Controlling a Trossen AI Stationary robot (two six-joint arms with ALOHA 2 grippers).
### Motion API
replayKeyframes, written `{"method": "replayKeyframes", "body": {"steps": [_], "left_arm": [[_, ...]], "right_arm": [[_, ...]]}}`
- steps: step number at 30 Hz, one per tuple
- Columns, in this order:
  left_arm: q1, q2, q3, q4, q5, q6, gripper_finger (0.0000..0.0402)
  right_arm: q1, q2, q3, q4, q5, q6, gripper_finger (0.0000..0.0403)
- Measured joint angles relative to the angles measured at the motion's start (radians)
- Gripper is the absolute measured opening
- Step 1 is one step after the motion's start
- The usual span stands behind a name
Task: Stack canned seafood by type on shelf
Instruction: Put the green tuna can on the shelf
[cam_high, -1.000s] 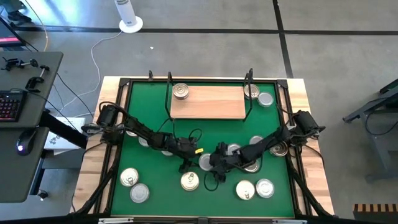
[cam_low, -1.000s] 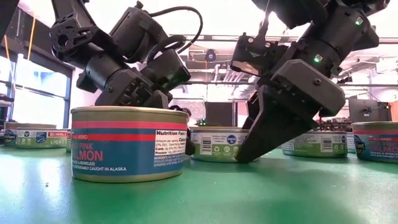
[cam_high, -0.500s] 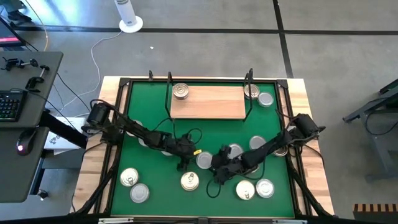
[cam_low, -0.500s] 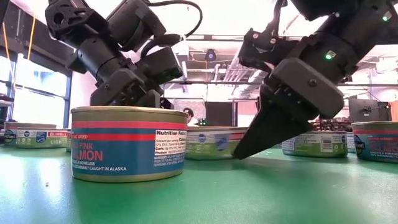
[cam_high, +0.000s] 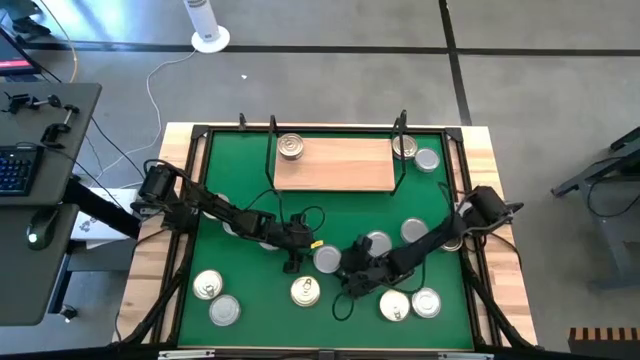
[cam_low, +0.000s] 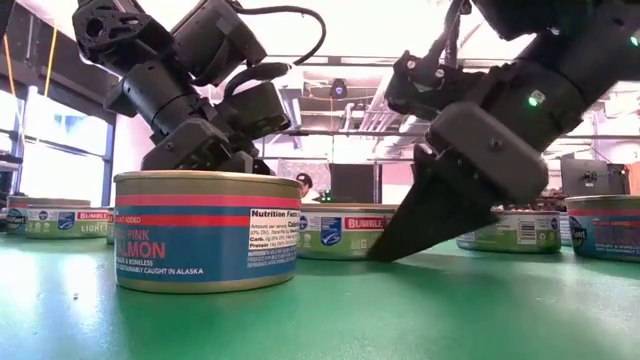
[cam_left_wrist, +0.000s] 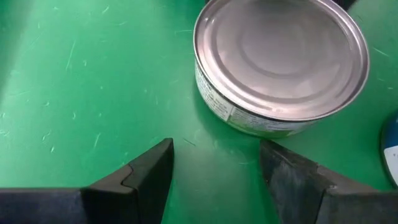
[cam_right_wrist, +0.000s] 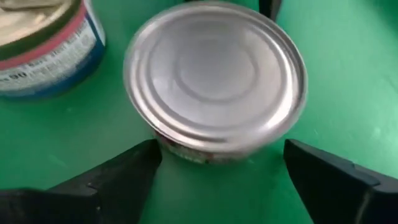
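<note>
- Plain silver tin flat on the green mat near the worktop's centre, lid up, round, so no long axis to align with.
- Right end effector at about 4 o'clock from that tin in the high view, fingers released and spread wide either side of it in the right wrist view, not yet touching.
- Left end effector at 9 o'clock of the same tin, fingers released, nothing between them, tin just beyond the tips.
- Both arms close; right seemingly better placed, already straddling the tin.
- Shelf well apart at 12 o'clock, one gold-lidded tin at its left end; remaining tins scattered on the mat.
- Readable in the low view: front tin "PINK SALMON", "Nutrition Facts", "CAUGHT IN ALASKA"; tin behind "BUMBLE".
</note>
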Motion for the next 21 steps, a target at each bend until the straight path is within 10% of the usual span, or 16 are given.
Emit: {"method": "replayKeyframes", "body": {"steps": [8, 21], "left_arm": [[0.000, 0.000, -0.001, 0.002, 0.003, -0.006, 0.0223], [-0.001, 0.000, -0.004, 0.020, 0.001, 0.006, 0.0223]], "right_arm": [[0.047, 0.036, -0.005, 0.109, 0.120, -0.035, 0.0357], [0.004, 0.012, -0.231, 0.574, -0.038, -0.053, 0.0358]]}}
